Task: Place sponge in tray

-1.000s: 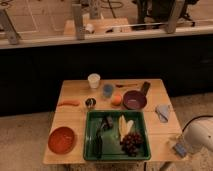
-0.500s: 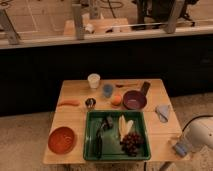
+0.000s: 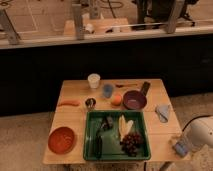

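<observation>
Tool: my tool [image 3: 190,143] sits low at the near right corner of the worktop [image 3: 70,120], at the end of the white arm [image 3: 202,131]. Its jaws are spread wide, and I see nothing clamped between them.
Sponge: the blue-grey sponge [image 3: 180,149] shows at that same corner edge, just beside the tool. I cannot tell whether it touches the tool or lies flat on the wood.
Change: I find none over the last second; tool, sponge and everything else sit exactly where they sat.
Meaning for the task: the sponge is outside the tray, so I judge that the grasp is not yet made and the whole carry is left to do.
Tray: the dark green tray [image 3: 112,145] lies at the near middle of the worktop, left of the sponge. It holds grapes [image 3: 131,143], a pale yellow item [image 3: 124,124] and two dark items. Bare floor shows near its centre, and I would aim there.
Neighbours: the pale blue cloth [image 3: 162,112] lies behind the sponge by the right edge. The purple bowl [image 3: 134,100] is behind the tray, and the orange bowl [image 3: 61,140] is just left of it.
Writing: I can read no brand, label or lettering anywhere.
</observation>
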